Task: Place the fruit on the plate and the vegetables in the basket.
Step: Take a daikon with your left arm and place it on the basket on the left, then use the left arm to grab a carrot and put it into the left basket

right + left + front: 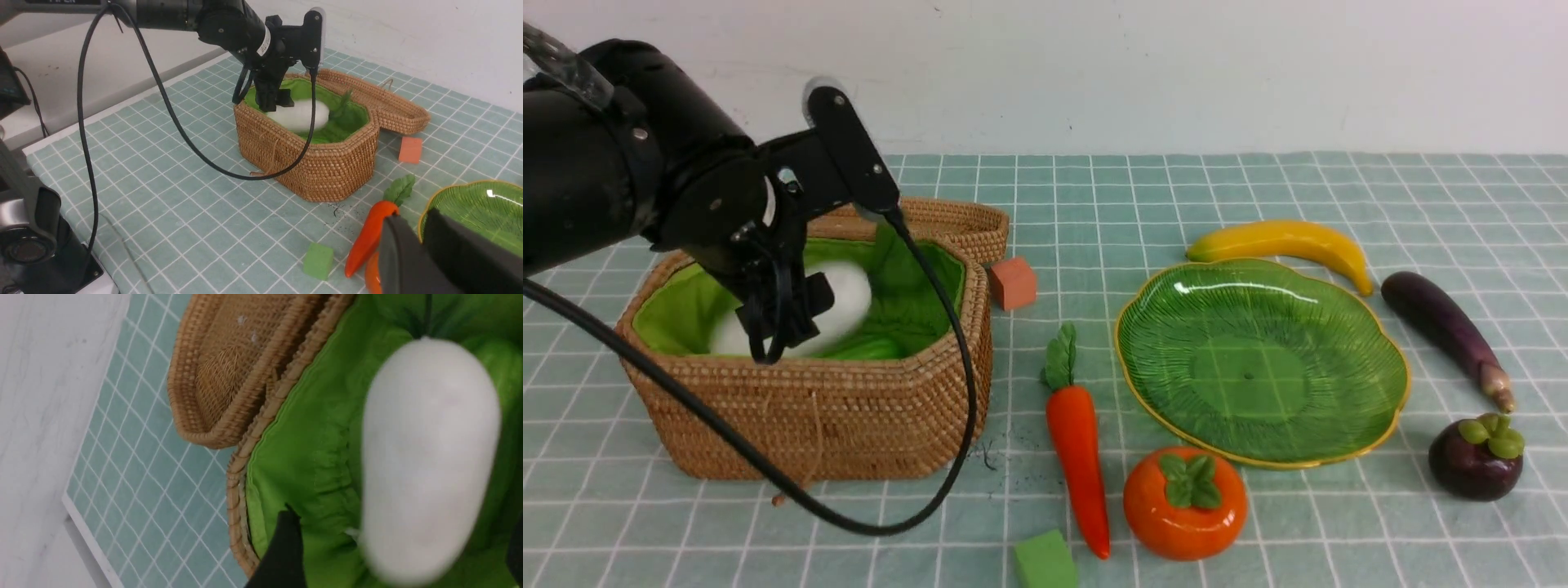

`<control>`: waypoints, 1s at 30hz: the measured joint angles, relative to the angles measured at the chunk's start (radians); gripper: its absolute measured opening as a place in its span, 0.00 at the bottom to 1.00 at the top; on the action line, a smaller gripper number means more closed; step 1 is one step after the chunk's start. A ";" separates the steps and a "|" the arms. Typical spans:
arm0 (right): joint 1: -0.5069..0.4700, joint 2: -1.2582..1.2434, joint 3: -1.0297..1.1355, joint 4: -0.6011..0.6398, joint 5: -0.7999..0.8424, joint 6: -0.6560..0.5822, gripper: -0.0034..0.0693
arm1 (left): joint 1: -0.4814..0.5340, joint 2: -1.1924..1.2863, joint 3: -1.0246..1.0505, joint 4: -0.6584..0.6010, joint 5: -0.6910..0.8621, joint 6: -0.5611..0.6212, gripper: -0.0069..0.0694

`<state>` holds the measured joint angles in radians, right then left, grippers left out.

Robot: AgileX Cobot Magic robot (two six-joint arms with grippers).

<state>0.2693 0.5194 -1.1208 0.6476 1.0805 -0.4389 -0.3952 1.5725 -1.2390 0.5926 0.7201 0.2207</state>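
White radish lies inside the basket on its green lining, over a light green cucumber piece. It is blurred in the left wrist view. Left gripper is down in the basket at the radish. Jaws are spread wider than it, with a gap showing on one side, so it is released, not grasped. Wicker lid sits behind the basket, touching its far rim. Red foam block is just beside the lid. Carrot lies on the cloth between basket and plate, leaves pointing away from the robot. The plate has nothing on it. Banana lies just beside its far rim, persimmon at its near rim, eggplant and mangosteen to its right. Green foam block is near the carrot's tip. Right gripper is held high, out of the front view. It is seen only from behind the fingers, and I cannot tell whether it is parted or closed. The surface is a pale teal cloth with a white grid, smooth, with a few dark specks by the basket's corner. Black cable loops from the left arm in front of the basket. White wall stands behind. The right wrist view shows the cloth's edge on a white tabletop.
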 joint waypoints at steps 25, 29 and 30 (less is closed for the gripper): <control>0.000 -0.006 0.000 -0.080 0.186 0.071 0.19 | -0.419 0.179 -0.230 -0.543 0.201 -0.699 0.25; 0.000 -0.007 0.000 -0.081 0.186 0.071 0.19 | -0.419 0.309 -0.322 -0.478 0.219 -0.779 0.47; 0.000 -0.009 0.000 -0.081 0.186 0.071 0.19 | -0.419 0.344 -0.354 -0.445 0.220 -0.820 0.54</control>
<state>0.2693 0.5102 -1.1208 0.5670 1.2661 -0.3675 -0.8145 1.9162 -1.5929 0.1474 0.9406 -0.5998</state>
